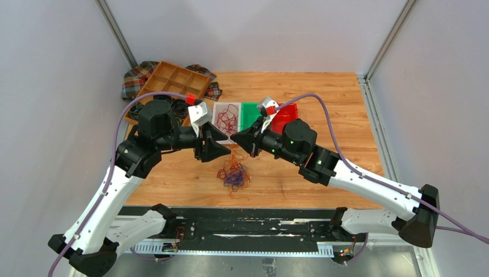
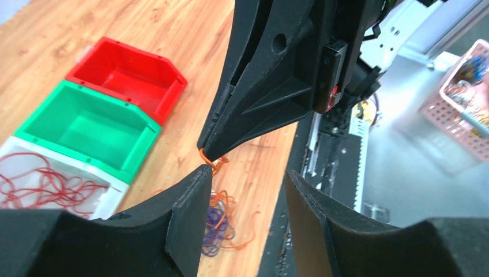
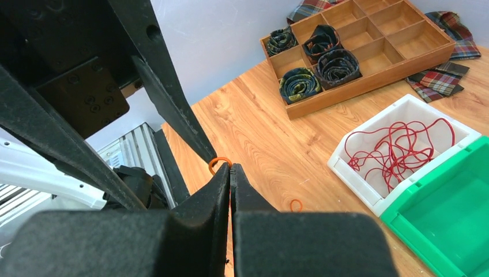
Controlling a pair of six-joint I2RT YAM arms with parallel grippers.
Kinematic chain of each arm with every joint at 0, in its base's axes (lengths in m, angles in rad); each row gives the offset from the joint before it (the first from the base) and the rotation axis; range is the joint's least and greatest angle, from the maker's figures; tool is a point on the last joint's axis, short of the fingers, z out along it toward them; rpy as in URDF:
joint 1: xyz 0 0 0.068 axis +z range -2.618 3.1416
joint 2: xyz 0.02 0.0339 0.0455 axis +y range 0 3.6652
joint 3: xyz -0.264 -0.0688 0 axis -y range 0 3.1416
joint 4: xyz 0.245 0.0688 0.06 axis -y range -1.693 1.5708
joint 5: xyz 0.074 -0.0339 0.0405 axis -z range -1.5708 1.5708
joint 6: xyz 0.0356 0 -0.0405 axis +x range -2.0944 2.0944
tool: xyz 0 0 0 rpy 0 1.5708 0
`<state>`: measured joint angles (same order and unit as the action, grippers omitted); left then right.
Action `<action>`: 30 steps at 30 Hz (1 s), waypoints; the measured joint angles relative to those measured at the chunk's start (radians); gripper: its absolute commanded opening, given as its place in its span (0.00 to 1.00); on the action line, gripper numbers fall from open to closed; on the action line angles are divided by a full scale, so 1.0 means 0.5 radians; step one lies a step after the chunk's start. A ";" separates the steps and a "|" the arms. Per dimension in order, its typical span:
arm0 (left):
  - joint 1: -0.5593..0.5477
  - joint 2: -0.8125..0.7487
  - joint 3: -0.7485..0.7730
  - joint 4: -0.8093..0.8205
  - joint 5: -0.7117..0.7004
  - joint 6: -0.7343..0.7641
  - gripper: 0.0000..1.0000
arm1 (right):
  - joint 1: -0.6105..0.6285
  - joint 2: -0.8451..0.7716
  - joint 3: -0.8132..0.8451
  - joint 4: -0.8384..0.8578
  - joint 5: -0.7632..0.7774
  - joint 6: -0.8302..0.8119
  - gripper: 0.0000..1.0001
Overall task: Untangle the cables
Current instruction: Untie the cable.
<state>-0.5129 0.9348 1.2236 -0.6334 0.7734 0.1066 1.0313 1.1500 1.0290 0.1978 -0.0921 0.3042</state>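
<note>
The cables (image 1: 233, 173) lie in a loose clump of orange, purple and red strands on the tabletop (image 1: 323, 104), near its front edge and between the two arms. One orange strand (image 3: 220, 163) rises from the clump in a small loop. The right arm's fingers (image 3: 210, 199) are pressed together with that loop pinched at their tips, high above the clump. The left arm's fingers (image 2: 184, 219) stand apart with nothing between them. One of their tips is just beside the same loop, at the clump's 12 o'clock in the overhead view.

A separate small orange ring (image 3: 296, 205) lies alone on the wood near the clump.

At the clump's 12 o'clock sits a white bin (image 1: 218, 111) holding only red wires (image 3: 398, 147). A green bin (image 1: 249, 114) touches it at its 3 o'clock, and a red bin (image 1: 286, 117) follows at the green one's 3 o'clock; both show bare floors.

At the white bin's 10 o'clock is a wooden divided tray (image 1: 176, 81), with dark rolled bundles (image 3: 320, 63) in several compartments. The tray rests on a plaid cloth (image 1: 137, 78) at the tabletop's far left corner.
</note>
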 measured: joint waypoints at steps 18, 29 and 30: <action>0.264 0.051 -0.296 0.634 0.276 -0.969 0.35 | 0.000 -0.079 -0.015 0.002 -0.026 0.069 0.01; 0.265 0.050 -0.296 0.659 0.385 -0.977 0.07 | 0.000 -0.078 -0.015 -0.005 -0.025 0.082 0.01; 0.265 0.050 -0.284 0.626 0.383 -0.945 0.05 | 0.000 -0.078 -0.015 -0.008 -0.026 0.082 0.01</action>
<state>-0.3805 0.9600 1.0817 -0.3202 0.9649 -0.3656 1.0313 1.1110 1.0214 0.1940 -0.1051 0.3454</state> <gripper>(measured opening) 0.104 0.009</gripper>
